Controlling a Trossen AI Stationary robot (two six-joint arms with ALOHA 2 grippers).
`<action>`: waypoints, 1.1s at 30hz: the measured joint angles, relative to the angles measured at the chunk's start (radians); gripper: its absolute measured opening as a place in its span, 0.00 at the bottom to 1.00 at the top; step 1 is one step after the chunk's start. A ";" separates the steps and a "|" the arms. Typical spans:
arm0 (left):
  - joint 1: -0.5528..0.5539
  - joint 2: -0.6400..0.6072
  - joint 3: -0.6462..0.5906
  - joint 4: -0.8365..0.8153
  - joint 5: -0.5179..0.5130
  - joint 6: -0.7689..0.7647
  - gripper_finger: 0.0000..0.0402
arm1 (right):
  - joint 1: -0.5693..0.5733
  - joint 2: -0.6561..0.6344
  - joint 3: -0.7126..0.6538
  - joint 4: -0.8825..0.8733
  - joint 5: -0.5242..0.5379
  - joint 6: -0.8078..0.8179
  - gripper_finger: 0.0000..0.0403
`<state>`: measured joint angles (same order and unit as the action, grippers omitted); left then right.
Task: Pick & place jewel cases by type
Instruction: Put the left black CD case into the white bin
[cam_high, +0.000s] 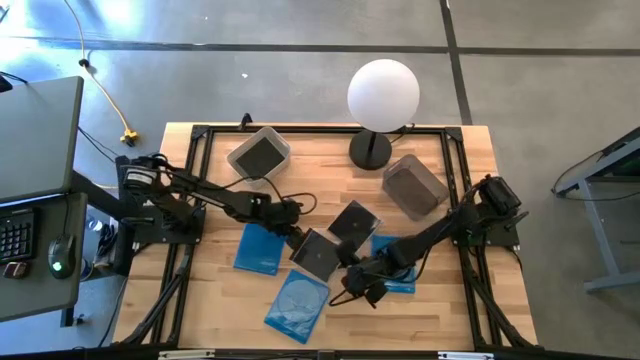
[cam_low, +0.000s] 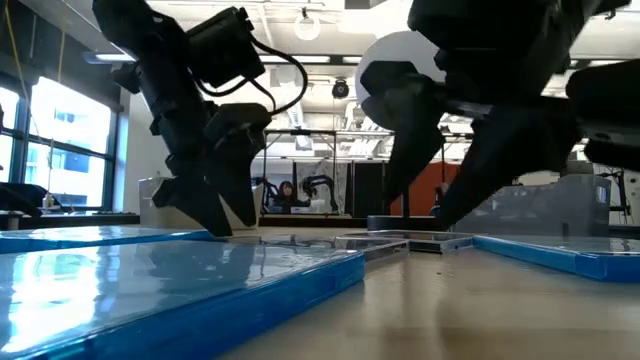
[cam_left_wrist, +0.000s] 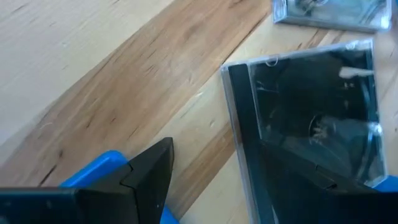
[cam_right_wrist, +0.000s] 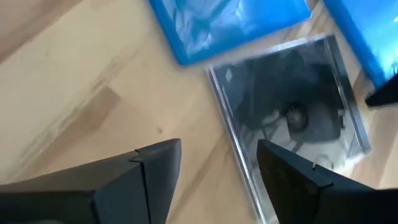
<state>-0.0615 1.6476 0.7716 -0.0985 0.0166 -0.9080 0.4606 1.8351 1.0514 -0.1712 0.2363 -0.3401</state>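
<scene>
A dark squarish jewel case (cam_high: 317, 255) lies flat on the table between both grippers. My left gripper (cam_high: 296, 238) is open at its far-left corner, one finger over the case (cam_left_wrist: 311, 112) and the other over a blue case (cam_left_wrist: 93, 171). My right gripper (cam_high: 358, 272) is open at its right side, one finger above the case (cam_right_wrist: 292, 106). A second dark case (cam_high: 355, 222) lies just beyond it. Three blue cases (cam_high: 260, 248) (cam_high: 297, 303) (cam_high: 398, 265) lie flat around them. In the low view both grippers (cam_low: 218, 225) (cam_low: 430, 215) reach down to table level. My left gripper straddles the dark case's edge (cam_left_wrist: 239, 124) from above, slanting down; I cannot tell whether a finger touches it. My right gripper stands over the case's edge (cam_right_wrist: 233, 143) from above; whether it touches the case, I cannot tell. The case lies flat on the table.
A pale bin (cam_high: 259, 155) and a grey bin (cam_high: 413, 185) stand at the far side of the table. Between them is a lamp with a white globe (cam_high: 383, 93) and a black base (cam_high: 370, 150). Bare wood shows at the near right (cam_high: 450, 310).
</scene>
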 joint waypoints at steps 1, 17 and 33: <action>0.001 0.006 0.000 0.004 -0.001 -0.011 0.57 | 0.001 0.000 -0.019 0.034 0.000 -0.001 0.52; -0.005 0.018 -0.001 0.058 0.027 -0.086 0.57 | -0.060 0.068 -0.128 0.311 0.083 -0.225 0.52; -0.070 0.023 -0.005 0.148 0.064 -0.151 0.57 | -0.110 0.071 -0.131 0.360 0.073 -0.340 0.52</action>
<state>-0.1319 1.6707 0.7666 0.0498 0.0811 -1.0588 0.3509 1.9064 0.9207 0.1885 0.3091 -0.6797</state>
